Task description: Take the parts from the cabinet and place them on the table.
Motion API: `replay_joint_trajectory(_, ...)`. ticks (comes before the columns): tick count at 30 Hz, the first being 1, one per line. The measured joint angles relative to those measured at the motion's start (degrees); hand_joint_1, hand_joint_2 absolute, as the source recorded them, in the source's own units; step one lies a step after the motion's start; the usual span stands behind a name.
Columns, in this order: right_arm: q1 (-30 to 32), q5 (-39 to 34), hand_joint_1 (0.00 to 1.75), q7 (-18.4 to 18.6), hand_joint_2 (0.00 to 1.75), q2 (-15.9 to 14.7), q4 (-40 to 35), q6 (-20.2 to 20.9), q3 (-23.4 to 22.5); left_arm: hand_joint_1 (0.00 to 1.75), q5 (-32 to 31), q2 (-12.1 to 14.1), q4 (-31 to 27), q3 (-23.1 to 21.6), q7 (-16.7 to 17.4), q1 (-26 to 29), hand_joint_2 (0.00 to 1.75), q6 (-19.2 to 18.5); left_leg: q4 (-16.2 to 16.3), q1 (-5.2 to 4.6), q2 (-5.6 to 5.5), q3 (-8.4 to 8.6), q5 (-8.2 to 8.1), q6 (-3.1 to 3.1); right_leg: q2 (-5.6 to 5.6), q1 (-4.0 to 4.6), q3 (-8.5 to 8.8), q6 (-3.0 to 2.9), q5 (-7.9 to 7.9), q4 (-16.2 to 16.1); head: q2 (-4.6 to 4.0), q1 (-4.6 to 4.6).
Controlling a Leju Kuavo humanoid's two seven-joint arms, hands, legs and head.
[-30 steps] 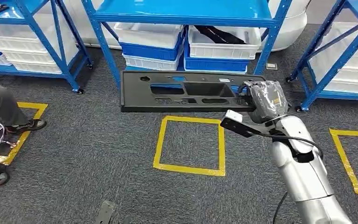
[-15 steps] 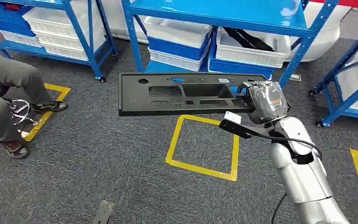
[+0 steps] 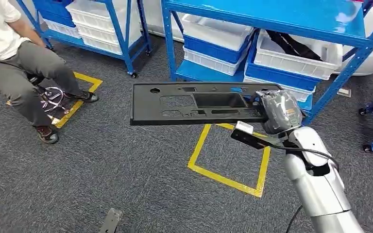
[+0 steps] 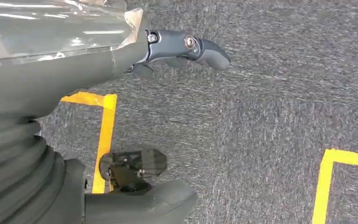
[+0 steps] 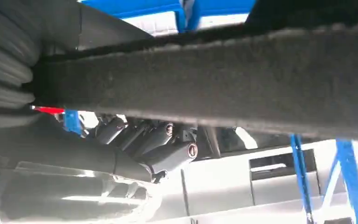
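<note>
Grey carpet floor [image 3: 107, 165] with yellow tape squares [image 3: 228, 155]; blue racking [image 3: 272, 19] behind, holding white and blue bins [image 3: 296, 58]. Person seated [image 3: 19, 63] at the far left beside another rack.

Long black panel part [image 3: 194, 103] is out of the cabinet and carried level above the floor, well clear of the rack. Right hand [image 3: 278, 110] grips its end; right wrist view shows fingers [image 5: 158, 144] curled under the panel's edge. Left hand [image 4: 182, 49] hangs over the carpet holding nothing, fingers loosely apart.

Judgement: pick-up done, transport in progress. No table visible, so placing remains.
</note>
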Motion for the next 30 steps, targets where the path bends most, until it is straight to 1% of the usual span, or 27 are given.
replay_joint_trajectory(1,-0.01,0.16,1.73,0.0,1.75,0.0,-0.02,-0.02,0.0,0.0,0.0,0.02,0.0,0.0,0.02,-0.11,1.75,0.0,4.75,0.35,0.98,-2.32,-2.28,-0.36,-0.5,0.09,-0.04,-0.05,-0.03,0.01,0.0,-0.05)
replay_joint_trajectory(2,0.02,0.35,1.73,0.02,1.75,0.0,-0.02,-0.02,0.0,0.0,-0.04,0.02,0.0,0.0,0.07,-0.11,1.75,0.0,9.09,0.58,1.38,-4.52,-4.05,-0.57,-1.08,0.17,-0.08,-0.09,-0.06,0.01,0.0,-0.04)
replay_joint_trajectory(3,0.12,0.66,1.73,0.04,1.75,-0.02,-0.02,-0.02,0.02,0.0,-0.09,0.02,0.0,0.0,0.39,-0.04,1.75,0.0,12.89,0.81,1.46,-6.51,-5.07,-0.79,-1.73,0.19,-0.13,-0.11,-0.08,0.01,0.0,-0.11)
replay_joint_trajectory(4,0.24,0.92,1.73,0.04,1.75,0.0,-0.02,-0.02,0.06,0.0,-0.2,0.02,0.0,0.0,0.63,0.03,1.75,0.02,13.44,0.96,1.47,-6.93,-4.52,-0.85,-2.35,0.19,-0.13,-0.12,-0.09,0.01,0.0,-0.11)
replay_joint_trajectory(5,0.32,1.01,1.73,0.04,1.75,0.0,-0.02,-0.02,0.15,0.0,-0.35,0.02,0.0,0.0,0.85,0.04,1.75,0.07,11.06,1.04,1.5,-5.9,-2.75,-0.8,-2.9,0.2,-0.12,-0.12,-0.11,0.01,0.0,-0.09)
replay_joint_trajectory(7,0.3,1.03,1.73,-0.09,1.75,0.02,-0.15,-0.04,0.35,0.0,-0.63,0.07,0.0,0.0,1.49,-0.06,1.75,0.09,1.14,0.96,2.37,-0.62,1.99,-0.22,-3.86,0.24,-0.03,-0.13,-0.14,-0.01,0.0,-0.11)
replay_joint_trajectory(8,0.21,0.66,1.73,-0.33,1.75,0.07,-0.31,-0.02,0.39,0.0,-0.79,0.11,0.0,0.0,1.81,-0.2,1.75,0.09,-3.92,0.6,4.61,2.24,3.32,0.37,-4.29,0.36,0.05,-0.12,-0.14,-0.04,0.0,-0.11)
replay_joint_trajectory(9,0.11,0.18,1.73,-0.65,1.75,0.11,-0.33,-0.02,0.39,0.0,-1.01,0.2,0.0,0.0,2.14,-0.49,1.75,0.09,-4.64,0.08,5.18,2.33,2.7,0.38,-4.77,0.97,-0.12,0.12,-0.25,-0.05,0.0,-0.04)
replay_joint_trajectory(11,-0.12,-0.7,1.73,-1.29,1.75,0.24,-0.28,0.48,0.53,0.0,-1.31,0.2,-0.02,-0.02,2.47,-0.62,1.75,-0.02,-4.77,-0.15,4.01,1.85,2.84,0.85,-5.68,0.8,-0.06,0.38,-0.29,-0.21,0.0,-0.07)
replay_joint_trajectory(13,-0.96,-1.33,1.73,-1.95,1.75,0.88,-0.09,1.01,0.88,0.0,-1.55,0.39,-0.02,0.0,2.6,-0.66,1.75,0.04,-5.57,-0.33,2.72,2.05,3.37,1.55,-6.62,1.07,0.53,1.07,-0.12,-0.75,0.0,-0.07)
replay_joint_trajectory(14,-1.54,-1.44,1.73,-2.12,1.75,1.05,0.07,1.07,1.09,0.0,-1.73,0.37,-0.02,0.0,2.62,-0.65,1.75,0.09,-6.43,0.32,2.4,2.78,4.14,1.79,-5.01,1.01,-0.47,1.28,-0.79,0.18,0.0,0.09)
replay_joint_trajectory(15,-2.09,-1.5,1.73,-2.21,1.75,1.23,0.29,1.05,1.33,0.0,-1.86,0.39,-0.04,0.0,2.62,-0.89,1.75,0.11,-6.76,0.31,1.89,2.84,4.51,2.4,-2.61,0.99,-1.33,0.77,-2.37,2.75,0.0,0.07)
replay_joint_trajectory(16,-2.26,-1.55,1.73,-2.32,1.75,1.4,0.44,0.88,1.6,0.0,-1.97,0.48,-0.04,0.02,2.62,-1.13,1.75,0.2,-6.78,0.24,1.31,2.76,4.56,2.54,-1.34,0.9,-3.17,0.24,-4.35,7.18,0.0,0.26)
replay_joint_trajectory(17,-2.13,-1.59,1.73,-2.32,1.75,1.47,0.55,0.7,1.68,0.0,-2.03,0.46,-0.04,0.0,2.62,-1.17,1.75,0.2,-6.78,0.23,0.6,2.77,4.58,2.57,-0.81,0.84,-5.33,-0.07,-6.1,11.89,0.0,0.31)
replay_joint_trajectory(18,-1.92,-1.46,1.73,-2.3,1.75,1.64,0.81,0.48,1.95,0.0,-2.21,0.46,-0.04,0.0,2.62,-1.12,1.75,0.22,-6.77,0.22,-0.14,2.74,4.59,2.59,-0.62,0.84,-7.27,-0.07,-7.35,15.64,0.0,0.28)
replay_joint_trajectory(19,-1.64,-0.98,1.73,-2.12,1.75,1.88,1.01,0.35,2.27,0.0,-2.36,0.48,-0.02,0.0,2.62,-0.95,1.75,0.22,-6.75,0.2,-1.05,2.74,4.6,2.59,-0.45,0.91,-8.52,0.28,-7.67,17.86,0.0,0.28)
replay_joint_trajectory(20,-1.53,-0.45,1.73,-1.79,1.75,2.14,1.12,0.35,2.62,0.0,-2.4,0.5,-0.02,0.0,2.67,-0.85,1.75,0.22,-6.7,0.19,-1.88,2.76,4.62,2.56,-0.4,0.91,-8.03,0.76,-6.74,16.48,0.0,0.24)
replay_joint_trajectory(21,-1.49,-0.13,1.73,-1.44,1.75,2.41,1.14,0.35,2.97,0.0,-2.47,0.52,-0.02,0.02,2.82,-0.85,1.75,0.22,-6.56,0.19,-2.63,2.76,4.63,2.53,-0.33,0.88,-6.28,1.32,-4.95,12.78,0.0,0.24)
replay_joint_trajectory(22,-1.52,0.15,1.73,-1.16,1.75,2.6,1.14,0.35,3.28,0.0,-2.55,0.52,-0.02,0.0,2.86,-0.88,1.75,0.11,-6.33,0.21,-3.38,2.76,4.59,2.48,0.06,0.77,-3.63,1.91,-2.61,7.26,0.0,0.28)
replay_joint_trajectory(23,-1.62,0.38,1.73,-0.83,1.75,2.93,1.14,0.35,3.5,0.0,-3.0,0.5,-0.02,0.0,2.84,-0.91,1.75,-0.33,-5.91,0.25,-4.16,2.6,4.46,2.28,1.64,0.5,-0.94,2.32,-0.51,1.77,0.0,0.26)
replay_joint_trajectory(24,-1.61,0.55,1.73,-0.48,1.75,3.15,1.14,0.33,3.76,0.0,-3.59,0.5,-0.02,-0.04,2.86,-1.03,1.75,-0.9,-5.28,-0.13,-4.68,2.17,4.22,1.93,3.3,0.37,-0.42,2.05,-0.61,-0.14,0.0,0.22)
replay_joint_trajectory(25,-1.62,0.66,1.73,-0.22,1.75,3.43,1.12,0.33,3.98,0.0,-4.06,0.5,-0.02,-0.22,2.97,-1.04,1.75,-1.29,-5.07,-0.07,-5.33,1.77,4.13,1.67,2.52,0.44,-0.09,1.5,-0.33,-0.2,0.0,0.17)
replay_joint_trajectory(26,-1.54,0.7,1.73,-0.15,1.75,3.45,1.12,0.33,4.07,0.0,-4.18,0.48,-0.04,-0.24,2.99,-1.05,1.75,-1.29,-5.07,-0.06,-5.39,1.68,4.19,1.57,2.36,0.48,-0.09,1.41,-0.36,-0.16,0.0,0.22)
replay_joint_trajectory(27,-1.38,0.96,1.73,0.04,1.75,4.02,1.12,0.31,4.48,0.0,-4.54,0.46,-0.02,-0.39,3.32,-0.86,1.75,-1.4,-5.38,0.27,-6.01,1.49,4.51,1.04,1.72,0.86,-0.12,0.81,-0.24,-0.13,0.0,0.2)
replay_joint_trajectory(28,-1.38,1.03,1.73,0.13,1.75,4.24,1.12,0.31,4.66,0.0,-4.63,0.5,0.0,-0.48,3.45,-0.79,1.75,-1.38,-5.35,0.25,-6.53,1.27,4.6,0.73,1.12,0.45,0.05,0.44,-0.01,-0.37,0.0,0.17)
replay_joint_trajectory(29,-1.39,1.14,1.73,0.28,1.75,4.37,1.09,0.31,4.76,0.0,-4.63,0.9,0.0,-0.5,3.61,-0.7,1.75,-1.22,-4.86,0.39,-5.98,1.18,4.24,0.63,0.47,-0.12,0.3,-0.02,0.29,-0.73,0.0,0.26)
replay_joint_trajectory(30,-1.16,1.16,1.73,0.42,1.75,4.5,1.07,0.31,4.87,0.0,-4.59,0.66,0.0,-0.52,3.61,-0.69,1.75,-1.07,-3.08,0.01,-2.64,0.45,2.85,0.17,0.07,-0.04,0.53,-0.44,0.26,-0.84,0.0,-0.16)
